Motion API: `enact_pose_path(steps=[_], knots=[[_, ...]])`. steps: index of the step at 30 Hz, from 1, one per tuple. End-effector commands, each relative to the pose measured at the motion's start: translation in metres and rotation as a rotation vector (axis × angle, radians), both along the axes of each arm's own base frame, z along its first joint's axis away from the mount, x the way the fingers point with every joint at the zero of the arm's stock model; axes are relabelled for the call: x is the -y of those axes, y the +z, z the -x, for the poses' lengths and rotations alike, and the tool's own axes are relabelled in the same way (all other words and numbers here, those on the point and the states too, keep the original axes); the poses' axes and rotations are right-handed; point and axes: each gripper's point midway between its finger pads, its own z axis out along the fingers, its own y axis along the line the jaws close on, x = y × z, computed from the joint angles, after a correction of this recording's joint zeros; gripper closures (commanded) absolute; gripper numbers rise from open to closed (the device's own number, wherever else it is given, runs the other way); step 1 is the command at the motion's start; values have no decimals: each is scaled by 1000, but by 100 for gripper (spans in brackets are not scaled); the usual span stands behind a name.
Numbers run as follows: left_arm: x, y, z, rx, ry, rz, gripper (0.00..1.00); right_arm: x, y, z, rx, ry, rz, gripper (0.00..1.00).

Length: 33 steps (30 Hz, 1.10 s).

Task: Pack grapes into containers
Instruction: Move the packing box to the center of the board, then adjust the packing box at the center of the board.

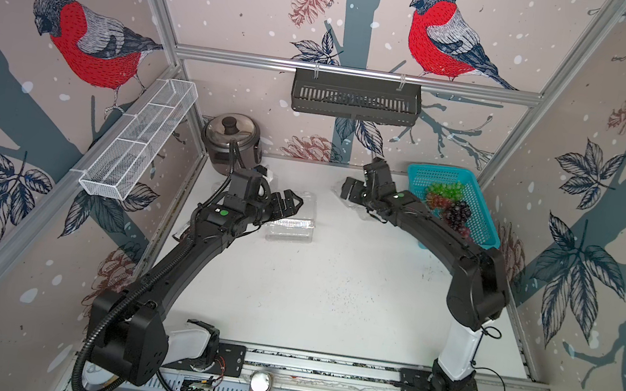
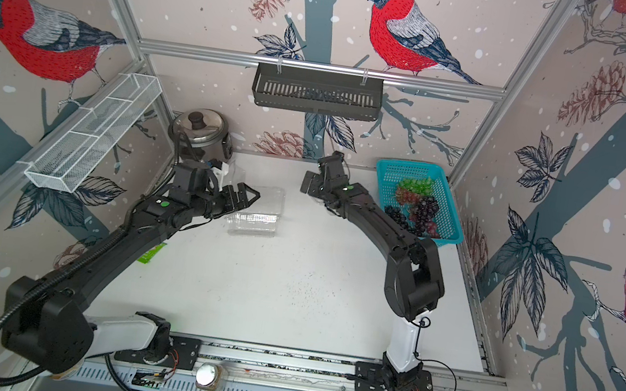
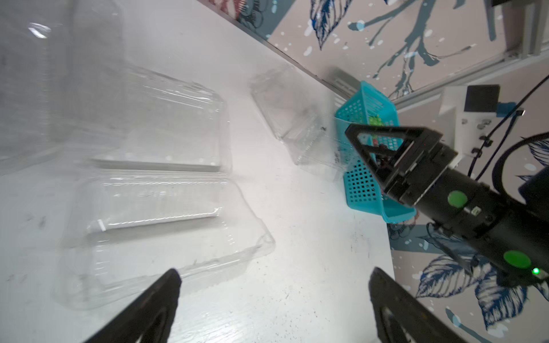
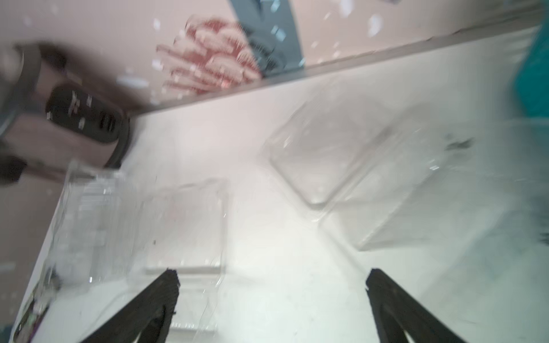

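While grapes (image 1: 455,214) sit in the basket (image 1: 443,170) at the far right corner of the table (image 1: 330,291), your left hand (image 3: 273,276) and right hand (image 4: 271,274) hang wide open, empty, near the containers (image 3: 154,208).

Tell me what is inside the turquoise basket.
Inside the turquoise basket lie green grapes, red grapes and dark purple grapes. The right arm covers its near corner.

Bird-print walls (image 1: 245,18), white tabletop (image 1: 330,291)

Right wrist view motion-blurred: containers (image 4: 320,166), rice cooker (image 4: 86,115) smeared. In both top views right arm (image 1: 424,226) hides most of one.
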Motion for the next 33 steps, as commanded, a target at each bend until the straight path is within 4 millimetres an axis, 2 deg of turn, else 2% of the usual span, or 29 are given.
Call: enact_pose_path(steps=[1, 3, 6, 9, 13, 16, 19, 25, 28, 33], knots=[[-17, -7, 2, -3, 42, 22, 2, -42, -23, 25, -62, 146, 16, 0], [-25, -12, 5, -12, 55, 43, 2, -66, -32, 34, -81, 201, 17, 0], [-32, -21, 6, -36, 71, 62, 2, -92, -43, 44, -118, 271, 9, 10], [-37, -33, 6, -80, 89, 98, 2, -100, -60, 49, -158, 294, 17, 26], [-36, -44, 5, -128, 61, 129, 3, -106, -73, 60, -189, 329, 28, 36], [-31, -52, 5, -146, 27, 138, 3, -102, -81, 69, -208, 338, 50, 38], [-31, -59, 5, -154, 27, 138, 3, -93, -92, 77, -228, 336, 62, 46], [-28, -76, 9, -187, 20, 152, 3, -69, -109, 92, -254, 315, 98, 52], [-24, -85, 11, -201, 13, 163, 3, -54, -118, 99, -263, 293, 118, 59], [-3, -96, 15, -226, -35, 142, 3, -31, -126, 105, -262, 265, 149, 59]])
